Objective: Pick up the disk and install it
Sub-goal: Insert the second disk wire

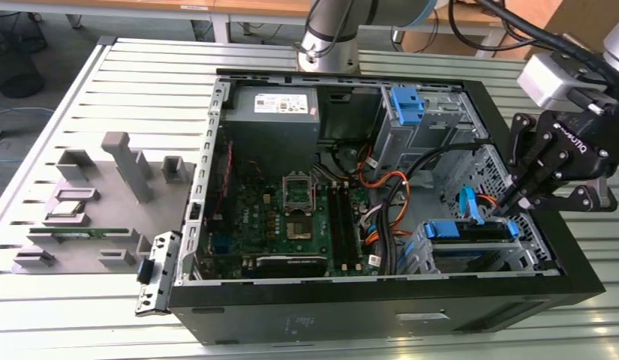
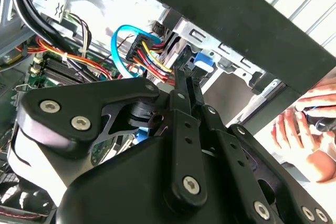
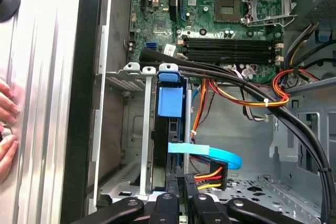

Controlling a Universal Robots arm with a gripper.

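We find the disk point(image 3: 169, 129) seated upright in the drive cage point(image 1: 479, 251), cables attached. The gripper point(image 1: 516, 201), fingers together, sits at its edge; installation appears nearly complete.

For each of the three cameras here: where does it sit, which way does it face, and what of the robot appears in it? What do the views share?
Exterior view: off the arm, raised, looking down on the open case; arm and gripper at its right.
First wrist view: on the arm, facing into the case along the disk in its cage; finger bases visible.
Second wrist view: on the arm, behind the gripper, facing the cage.
Shared: blue cable, a person's hand in both wrist views.
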